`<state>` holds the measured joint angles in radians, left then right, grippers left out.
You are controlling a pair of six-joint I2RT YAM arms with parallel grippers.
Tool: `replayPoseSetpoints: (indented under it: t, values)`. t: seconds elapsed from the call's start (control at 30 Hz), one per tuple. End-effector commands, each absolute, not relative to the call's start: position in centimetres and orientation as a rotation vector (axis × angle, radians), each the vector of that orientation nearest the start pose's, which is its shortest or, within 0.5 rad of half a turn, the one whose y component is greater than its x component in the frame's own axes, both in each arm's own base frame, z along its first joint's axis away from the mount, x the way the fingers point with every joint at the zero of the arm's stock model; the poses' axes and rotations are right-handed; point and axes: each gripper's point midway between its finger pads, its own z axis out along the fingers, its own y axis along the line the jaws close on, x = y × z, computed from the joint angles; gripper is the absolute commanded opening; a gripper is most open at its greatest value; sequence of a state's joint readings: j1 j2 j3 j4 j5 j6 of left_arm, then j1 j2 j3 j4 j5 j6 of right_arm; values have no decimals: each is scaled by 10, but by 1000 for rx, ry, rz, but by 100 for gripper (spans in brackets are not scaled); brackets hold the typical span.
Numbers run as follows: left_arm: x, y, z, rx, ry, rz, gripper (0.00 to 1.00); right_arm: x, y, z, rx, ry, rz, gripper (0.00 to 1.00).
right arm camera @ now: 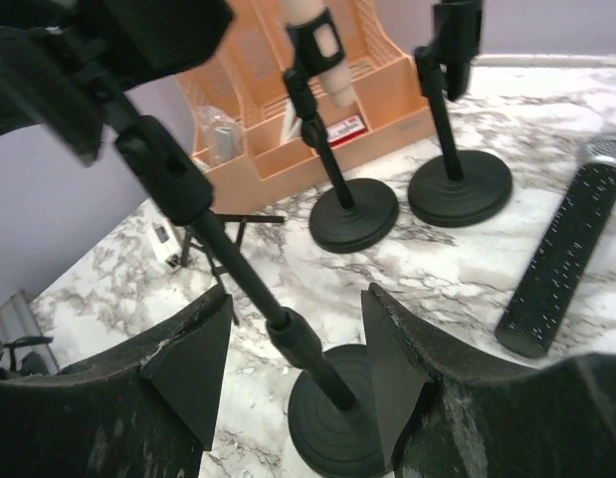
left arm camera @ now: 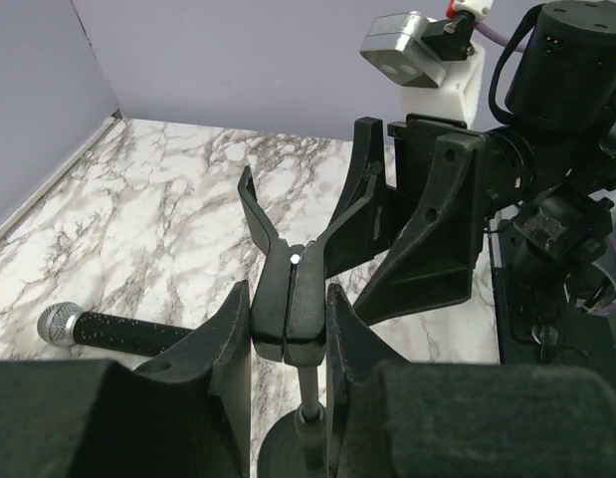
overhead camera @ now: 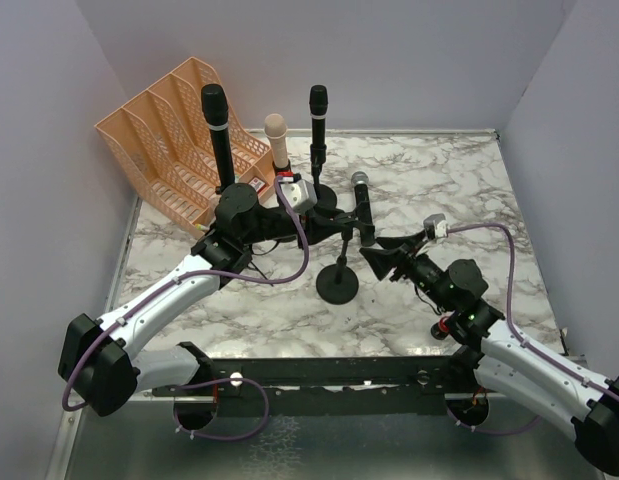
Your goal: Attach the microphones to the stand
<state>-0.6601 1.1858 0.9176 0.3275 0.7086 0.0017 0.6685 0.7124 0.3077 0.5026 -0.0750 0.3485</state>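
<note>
I'm looking at a marble-patterned table (overhead camera: 469, 200) boxed in by pale lilac walls. What matters most is the silver-headed microphone (overhead camera: 364, 212). It lies flat on the marble just behind the empty stand (overhead camera: 338, 284), and nothing is touching it.

The empty stand sits upright on its round base. My left gripper (left arm camera: 288, 311) has come in from the stand's left, and its fingers (left arm camera: 228, 334) pinch the two sides of the clip (left arm camera: 288, 289) at the top of the stand. The clip's mouth looks open and has nothing in it. My right gripper (right arm camera: 298, 314) is well above the table. Its fingers are spread in empty air to the right of the stand, so it is holding nothing.

Further behind the empty stand, three microphones stand upright: a tall black microphone (overhead camera: 217, 122) to the left, a pink microphone (overhead camera: 277, 135) in the middle and a slim black microphone (overhead camera: 318, 112) beside it. The right wrist view shows the pink one and the slim black one clipped to their own round-based stands. My left arm hides the holder of the tall one. A peach file rack (overhead camera: 154, 130) sits behind and to the left of them all.

I'd judge three of the four microphones done. That leaves picking up the silver-headed one and seating it in the clip.
</note>
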Motion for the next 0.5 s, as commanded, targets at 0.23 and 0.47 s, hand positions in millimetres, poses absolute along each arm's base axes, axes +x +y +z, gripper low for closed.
replayPoseSetpoints:
  t: [0.23, 0.47]
  values:
    - [230, -325, 316, 1065, 1239, -1056, 0, 294, 156, 187, 234, 1831, 427, 60]
    - [232, -325, 313, 1062, 1250, -1055, 0, 331, 173, 153, 215, 2092, 278, 70]
